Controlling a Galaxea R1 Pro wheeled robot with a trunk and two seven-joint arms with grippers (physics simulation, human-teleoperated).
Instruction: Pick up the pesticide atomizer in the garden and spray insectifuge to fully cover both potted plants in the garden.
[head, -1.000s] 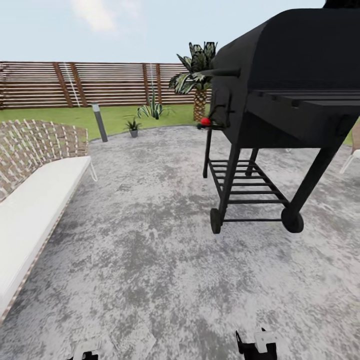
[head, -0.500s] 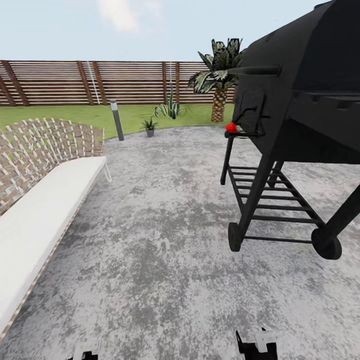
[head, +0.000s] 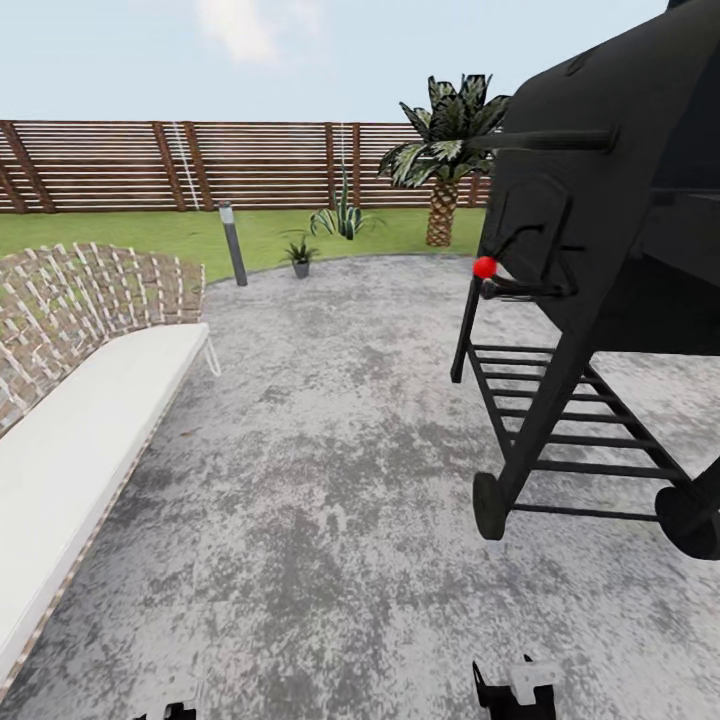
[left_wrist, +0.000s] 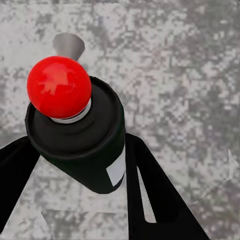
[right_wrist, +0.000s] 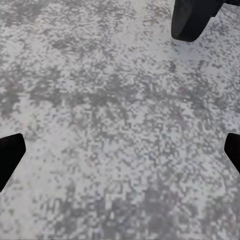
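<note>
The left wrist view looks down on the pesticide atomizer (left_wrist: 95, 150), a dark green bottle with a white stripe, a red ball on top and a pale grey nozzle. My left gripper (left_wrist: 85, 172) is shut on it, one black finger on each side, above the paving. My right gripper (right_wrist: 120, 152) hangs open over bare paving with nothing in it; its top (head: 515, 690) pokes in at the head view's lower edge. One potted plant (head: 300, 256), small in a grey pot, stands far off at the patio's back rim.
A black grill (head: 600, 250) on wheels stands close at the right, one wheel (right_wrist: 192, 17) near my right gripper. A woven chair with a white cushion (head: 90, 400) lines the left. Bollard lamp (head: 233, 243), agave (head: 343, 218), palm (head: 445, 150) and fence (head: 150, 165) stand behind.
The whole view has shifted: the camera turned left, then rolled forward, so the grill now looms larger at the right. Both grippers hold the same pose.
</note>
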